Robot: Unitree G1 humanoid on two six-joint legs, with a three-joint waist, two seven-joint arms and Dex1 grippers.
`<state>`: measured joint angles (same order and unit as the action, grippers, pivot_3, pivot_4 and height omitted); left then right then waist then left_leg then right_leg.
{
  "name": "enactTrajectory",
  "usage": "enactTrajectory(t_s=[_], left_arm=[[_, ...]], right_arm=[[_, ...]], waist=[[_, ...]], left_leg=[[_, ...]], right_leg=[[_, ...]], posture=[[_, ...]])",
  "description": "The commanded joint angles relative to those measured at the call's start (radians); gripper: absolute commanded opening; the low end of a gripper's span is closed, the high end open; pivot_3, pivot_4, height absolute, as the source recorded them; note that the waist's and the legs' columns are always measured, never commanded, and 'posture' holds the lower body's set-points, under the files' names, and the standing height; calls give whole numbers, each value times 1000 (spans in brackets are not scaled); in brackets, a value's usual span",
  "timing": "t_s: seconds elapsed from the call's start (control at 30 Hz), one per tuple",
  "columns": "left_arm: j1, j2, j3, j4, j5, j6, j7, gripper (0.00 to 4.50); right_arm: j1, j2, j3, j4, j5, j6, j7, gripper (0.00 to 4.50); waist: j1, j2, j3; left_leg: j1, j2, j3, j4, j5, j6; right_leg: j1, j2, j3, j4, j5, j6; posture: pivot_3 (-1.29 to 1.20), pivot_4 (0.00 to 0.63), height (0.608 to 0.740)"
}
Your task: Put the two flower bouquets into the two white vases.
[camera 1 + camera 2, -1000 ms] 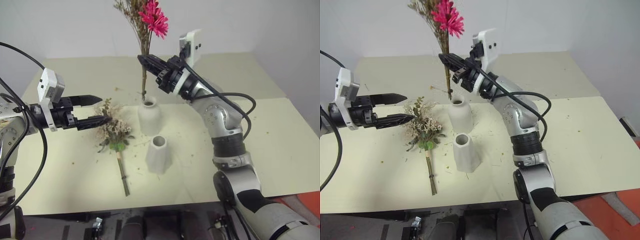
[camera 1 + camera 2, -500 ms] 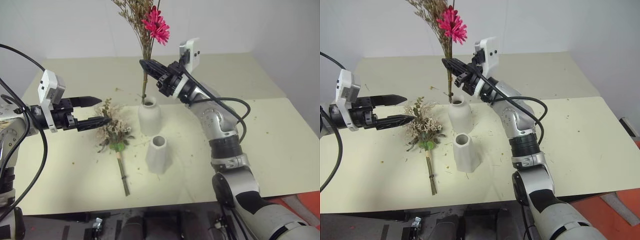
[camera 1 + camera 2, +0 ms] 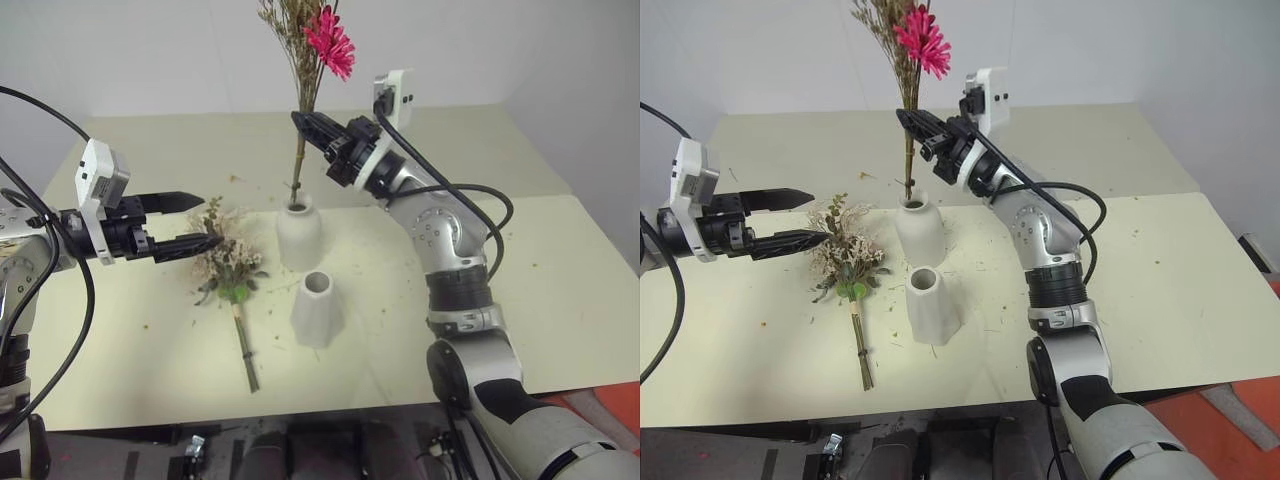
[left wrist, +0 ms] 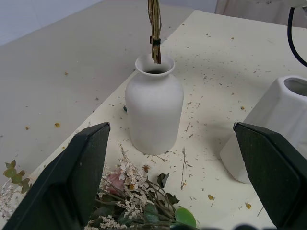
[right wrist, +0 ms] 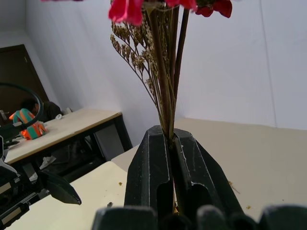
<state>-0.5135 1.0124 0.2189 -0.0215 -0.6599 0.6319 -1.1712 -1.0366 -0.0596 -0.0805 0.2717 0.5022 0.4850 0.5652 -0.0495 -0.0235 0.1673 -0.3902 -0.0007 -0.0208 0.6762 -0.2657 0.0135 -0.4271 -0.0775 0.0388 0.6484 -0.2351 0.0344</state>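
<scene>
My right gripper (image 3: pixel 303 122) is shut on the stems of the slim bouquet (image 3: pixel 305 60) of tan grasses with one bright pink flower (image 3: pixel 330 42), held upright. Its stem ends reach just into the mouth of the rounded white vase (image 3: pixel 299 233), as the left wrist view shows at the vase's rim (image 4: pixel 154 65). The tapered white vase (image 3: pixel 318 310) stands just in front, empty. The fuller bouquet (image 3: pixel 229 265) lies flat on the table, left of the vases. My left gripper (image 3: pixel 207 221) hovers open just over its blooms, holding nothing.
The cream table (image 3: pixel 120 330) is sprinkled with dried plant crumbs around the vases. A seam joins a second tabletop (image 3: pixel 450 130) behind. A wall rises close behind the table. The right half of the table is bare.
My right gripper has shifted slightly right and tilted the slim bouquet more upright, bringing its stem ends over and into the rounded vase's mouth. The left gripper has stayed still.
</scene>
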Motion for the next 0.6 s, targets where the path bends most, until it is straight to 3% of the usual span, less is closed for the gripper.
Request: enactTrajectory(t_s=[0.03,0.6], left_arm=[[-4,2,26,-5,4,-16,-5,4500],[17,9,40,-29,-7,-5,5,4500]], right_arm=[[-13,12,4,14,-15,-52,4,25],[91,12,106,82,-171,-251,68,25]], waist=[[0,0,0],[-6,0,0]], left_leg=[[0,0,0,0,0,0],[0,0,0,0,0,0]], right_leg=[[0,0,0,0,0,0],[0,0,0,0,0,0]], posture=[[0,150,740],[0,150,740]])
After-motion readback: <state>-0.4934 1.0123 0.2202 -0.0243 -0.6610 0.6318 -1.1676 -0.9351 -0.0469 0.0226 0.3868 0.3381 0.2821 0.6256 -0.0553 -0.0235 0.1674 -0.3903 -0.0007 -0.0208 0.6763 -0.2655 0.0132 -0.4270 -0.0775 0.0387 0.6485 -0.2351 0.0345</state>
